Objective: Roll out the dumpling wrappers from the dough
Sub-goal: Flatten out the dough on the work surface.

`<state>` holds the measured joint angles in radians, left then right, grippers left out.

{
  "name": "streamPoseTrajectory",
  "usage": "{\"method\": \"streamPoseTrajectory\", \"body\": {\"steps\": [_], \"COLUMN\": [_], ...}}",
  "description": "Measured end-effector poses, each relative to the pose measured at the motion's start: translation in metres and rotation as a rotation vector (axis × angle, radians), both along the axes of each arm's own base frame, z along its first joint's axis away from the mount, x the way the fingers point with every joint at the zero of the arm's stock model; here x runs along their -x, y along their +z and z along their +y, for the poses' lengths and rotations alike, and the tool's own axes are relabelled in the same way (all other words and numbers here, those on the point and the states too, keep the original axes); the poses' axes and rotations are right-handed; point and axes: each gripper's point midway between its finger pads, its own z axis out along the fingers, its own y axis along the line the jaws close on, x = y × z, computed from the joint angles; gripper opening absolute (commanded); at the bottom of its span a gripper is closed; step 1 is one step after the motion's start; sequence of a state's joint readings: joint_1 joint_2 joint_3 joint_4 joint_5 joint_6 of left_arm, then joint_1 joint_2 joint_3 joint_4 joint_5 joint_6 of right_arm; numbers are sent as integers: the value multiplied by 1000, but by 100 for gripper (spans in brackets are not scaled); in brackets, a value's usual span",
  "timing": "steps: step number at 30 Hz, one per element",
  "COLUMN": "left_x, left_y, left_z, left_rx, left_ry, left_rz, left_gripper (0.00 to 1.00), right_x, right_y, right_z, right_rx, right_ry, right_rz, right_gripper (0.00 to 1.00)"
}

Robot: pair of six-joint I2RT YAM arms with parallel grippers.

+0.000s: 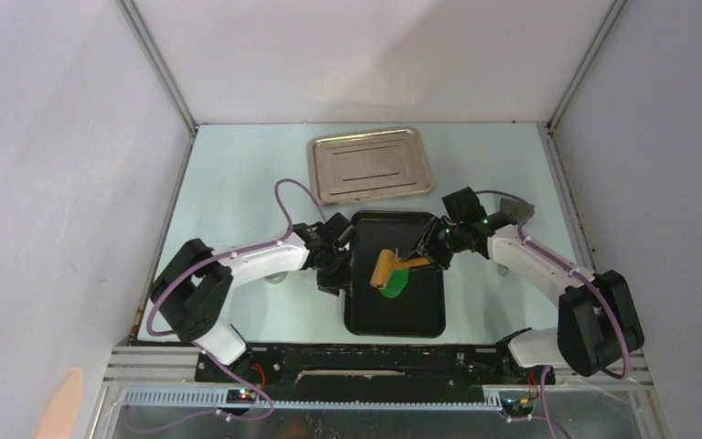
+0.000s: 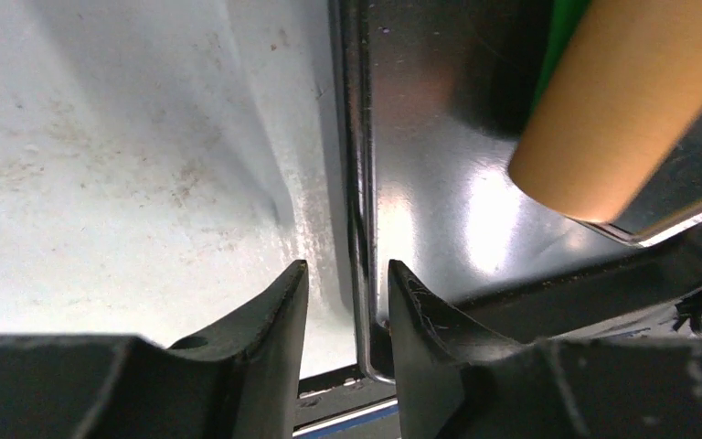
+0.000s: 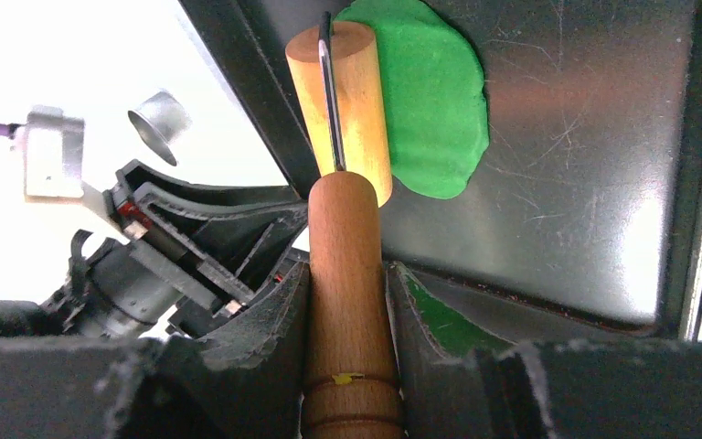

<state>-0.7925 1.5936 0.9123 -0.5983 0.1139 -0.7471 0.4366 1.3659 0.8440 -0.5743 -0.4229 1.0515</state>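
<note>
At the bottom of the left wrist view, my left gripper is holding its fingers apart astride the left rim of the glossy black rectangular tray, one finger outside and one inside. At the bottom of the right wrist view, my right gripper is pinching the handle of the tan wooden roller, whose cylindrical head is reaching up the frame. Beyond it, the bright green dough is lying on the tray floor at top centre, with the roller head covering its left edge.

I am judging the work as partway through. The dough is already looking like a flattened oval sheet, but no round dumpling wrappers are showing anywhere, so thinning and shaping are remaining. Its long axis is running from the top of the frame down towards the lower right, nearly alongside the roller head.

Farthest off, in the top view, a silver metal tray is sitting above the black one.
</note>
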Motion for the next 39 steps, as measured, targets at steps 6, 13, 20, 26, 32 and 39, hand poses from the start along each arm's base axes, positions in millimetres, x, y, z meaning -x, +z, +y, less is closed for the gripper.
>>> {"method": "streamPoseTrajectory", "body": {"steps": [6,13,20,26,32,39], "left_x": [-9,-19,-29,-31,-35,-48], "left_y": [30,59,95,116,116,89], "left_z": [-4,2,10,15,19,34], "left_rx": [47,88,147,185,173,104], "left_ry": [-9,8,35,48,65,126], "left_rz": [-72,-154,-275,-346,-358,-299], "left_gripper": [40,38,38,37,37,37], "right_x": [3,21,9,-19,-20,-4], "right_y": [-3,0,-4,-9,-3,3], "right_z": [-6,-45,-41,-16,-18,-43], "right_rx": [-25,26,33,-6,0,112], "right_ry": [-14,-96,-96,-68,-75,-78], "right_rz": [-16,-22,25,-13,-55,-74], "right_gripper": [0,0,0,0,0,0]}}
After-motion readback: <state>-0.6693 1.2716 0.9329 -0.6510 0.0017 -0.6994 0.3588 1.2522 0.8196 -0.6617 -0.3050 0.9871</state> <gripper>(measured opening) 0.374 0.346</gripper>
